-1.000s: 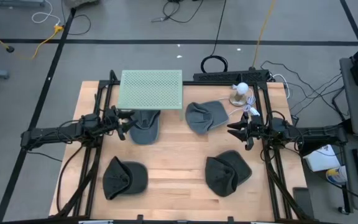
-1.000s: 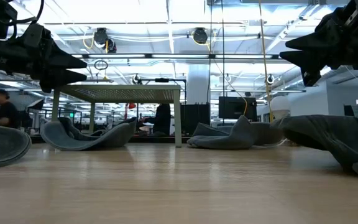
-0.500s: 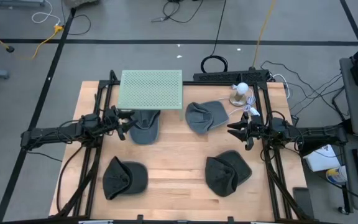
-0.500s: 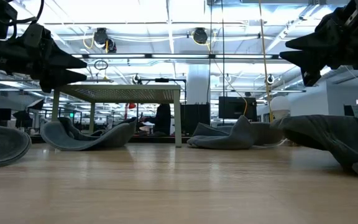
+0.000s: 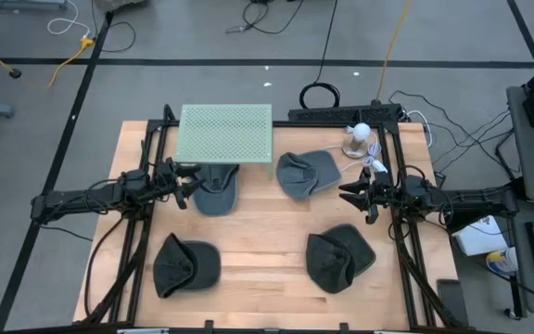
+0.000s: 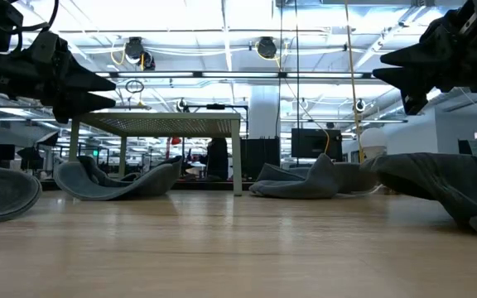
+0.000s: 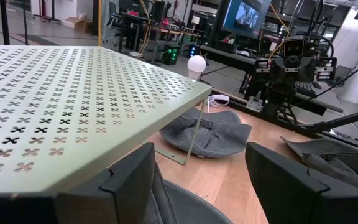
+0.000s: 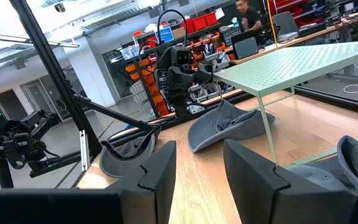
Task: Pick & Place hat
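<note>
Here, both dark grippers hover parted and empty: left gripper (image 5: 185,180) mid-left beside a grey fabric cap (image 5: 215,193) under the pale-green perforated metal stand (image 5: 226,132), right gripper (image 5: 351,196) mid-right.

Even, bright overhead light; shadows on the wooden table (image 5: 267,237) are soft, darkest under the green perforated stand (image 5: 226,132). Low view: ceiling lights (image 6: 222,16) blown out above that stand, grippers silhouetted against them, near tabletop soft. Wrist views: own fingers blurred in the foreground.
</note>
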Available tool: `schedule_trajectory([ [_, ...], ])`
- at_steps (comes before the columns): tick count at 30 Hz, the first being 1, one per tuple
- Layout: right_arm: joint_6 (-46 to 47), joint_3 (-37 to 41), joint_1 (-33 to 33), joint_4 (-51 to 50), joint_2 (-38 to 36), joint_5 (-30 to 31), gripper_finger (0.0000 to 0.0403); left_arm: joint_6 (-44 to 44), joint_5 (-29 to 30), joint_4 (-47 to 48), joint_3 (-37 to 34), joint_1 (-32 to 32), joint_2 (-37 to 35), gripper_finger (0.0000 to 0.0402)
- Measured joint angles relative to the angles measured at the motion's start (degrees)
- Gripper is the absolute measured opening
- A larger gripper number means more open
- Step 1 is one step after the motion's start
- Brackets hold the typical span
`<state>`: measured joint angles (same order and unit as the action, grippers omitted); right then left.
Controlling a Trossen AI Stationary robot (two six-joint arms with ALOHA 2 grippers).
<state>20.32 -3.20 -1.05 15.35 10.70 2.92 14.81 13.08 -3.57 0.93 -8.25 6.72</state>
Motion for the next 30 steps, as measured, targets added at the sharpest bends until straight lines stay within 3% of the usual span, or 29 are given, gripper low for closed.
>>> schedule_trajectory([
  [21,-3.3,-0.9,-0.2,0.1,0.7,1.7,0.0130,0.0,0.0,0.0,0.0,0.0,0.0,0.0257],
  [30,-4.6,-17.7,-4.6,-25.4,14.8,1.6,0.0130,0.0,0.0,0.0,0.0,0.0,0.0,0.0258],
])
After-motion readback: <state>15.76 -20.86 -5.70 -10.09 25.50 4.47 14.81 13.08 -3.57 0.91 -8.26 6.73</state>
